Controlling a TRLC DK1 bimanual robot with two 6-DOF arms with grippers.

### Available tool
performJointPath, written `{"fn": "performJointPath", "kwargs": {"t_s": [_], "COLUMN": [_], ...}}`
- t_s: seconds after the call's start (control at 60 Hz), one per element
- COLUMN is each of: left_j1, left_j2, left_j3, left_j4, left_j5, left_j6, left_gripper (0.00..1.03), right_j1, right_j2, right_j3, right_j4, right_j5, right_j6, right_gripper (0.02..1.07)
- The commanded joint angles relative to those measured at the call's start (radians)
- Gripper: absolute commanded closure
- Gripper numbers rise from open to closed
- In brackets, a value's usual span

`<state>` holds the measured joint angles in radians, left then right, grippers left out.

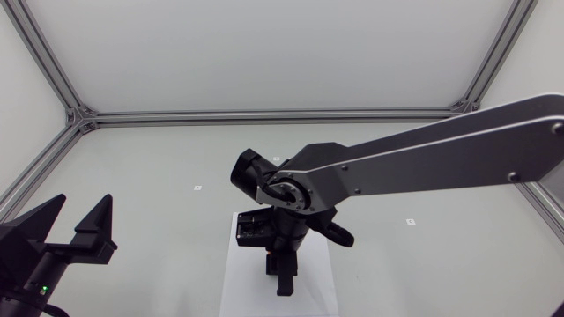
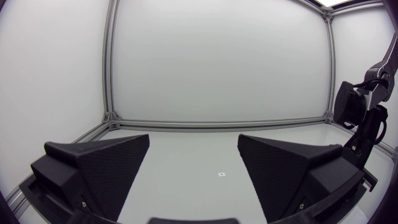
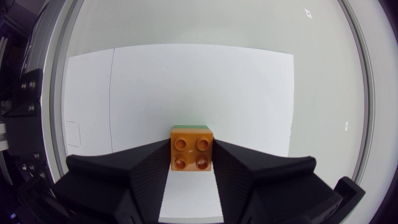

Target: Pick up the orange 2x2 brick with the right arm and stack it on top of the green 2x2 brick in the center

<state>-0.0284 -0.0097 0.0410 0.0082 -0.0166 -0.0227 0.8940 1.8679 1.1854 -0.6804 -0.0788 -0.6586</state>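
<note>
The orange 2x2 brick [image 3: 191, 153] sits studs-up between the two black fingers of my right gripper [image 3: 191, 150], which is shut on it from both sides. A thin strip of the green brick [image 3: 190, 127] shows just past the orange brick's far edge, mostly hidden under it. I cannot tell whether the two touch. In the head view my right arm comes in from the right and its gripper [image 1: 282, 275] points down over the white sheet [image 1: 238, 286]. My left gripper [image 1: 77, 218] stands open at the lower left, with nothing between its fingers [image 2: 106, 165].
The white sheet [image 3: 186, 81] lies at the table's front middle, under the bricks. Small square markers [image 1: 197, 187] [image 1: 410, 220] dot the grey table. An aluminium frame [image 1: 264, 114] borders the table. My right arm [image 2: 367, 118] shows beside the left gripper.
</note>
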Motion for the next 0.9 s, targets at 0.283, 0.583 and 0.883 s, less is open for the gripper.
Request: {"fn": "performJointPath", "kwargs": {"t_s": [0.283,0.583,0.883], "left_j1": [0.002,0.002,0.002], "left_j2": [-0.006,-0.006,-0.006], "left_j3": [-0.041,-0.041,-0.041], "left_j4": [-0.010,-0.010,-0.010], "left_j5": [0.001,0.001,0.001], "left_j6": [0.006,0.006,0.006], "left_gripper": [0.04,0.04,0.04], "right_j1": [-0.006,0.000,0.002], "right_j2": [0.045,0.053,0.057], "right_j3": [-0.003,-0.004,-0.009], "right_j4": [-0.008,-0.005,0.010], "right_j5": [0.004,0.001,0.002], "right_j6": [-0.022,-0.026,-0.030], "right_gripper": [0.57,0.52,0.36]}}
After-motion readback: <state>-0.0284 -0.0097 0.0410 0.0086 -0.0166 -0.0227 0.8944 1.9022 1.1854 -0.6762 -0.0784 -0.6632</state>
